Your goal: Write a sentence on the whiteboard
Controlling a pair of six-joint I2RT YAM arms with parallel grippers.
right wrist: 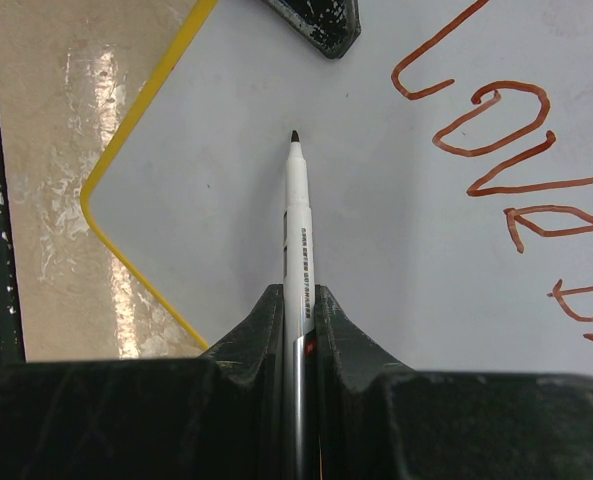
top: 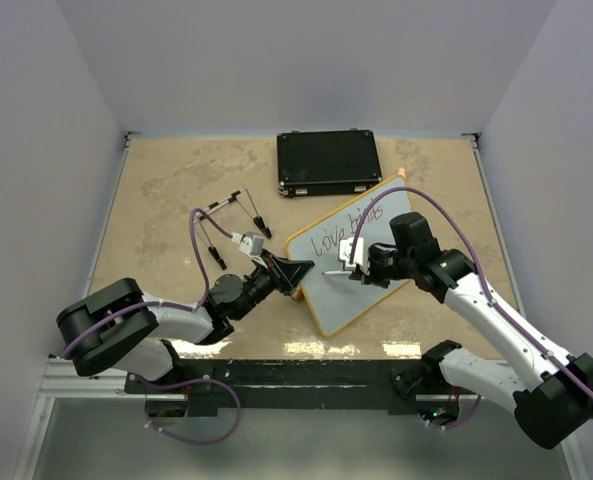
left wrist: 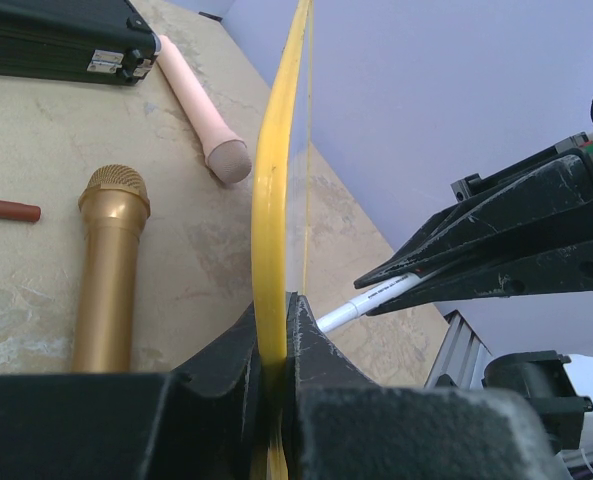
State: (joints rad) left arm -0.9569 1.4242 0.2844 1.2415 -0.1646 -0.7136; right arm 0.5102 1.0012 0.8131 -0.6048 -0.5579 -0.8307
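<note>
- At the left of the tan table, a thin bent metal frame with black ends (top: 224, 203) lies loose, apart from the board.
- Our left gripper (top: 294, 272) is clenched on the left edge of the flat, glossy white whiteboard with a thin yellow frame and rounded corners (top: 351, 295). In the left wrist view both black jaws pinch that yellow rim.
- Beyond the rim in that view lie a gold metal microphone (left wrist: 111, 260), a pale pink cylinder (left wrist: 201, 105) and a black rectangular hard case (left wrist: 56, 40). The case's small silver label is too small for us to read.
- The whiteboard sits skewed at mid-table, near the case's front.
- The sentence (top: 351, 228) reads "Love binds", in cursive slanting across the board's upper half; it looks reddish-brown in the right wrist view.
- Our right gripper (right wrist: 296, 300) grasps a white-barrelled marker (right wrist: 298, 220). The fine print along the barrel is unreadable.
- The marker's dark tip lies over bare board below the "L", with open white face reaching to the yellow corner. We cannot tell whether it touches.
</note>
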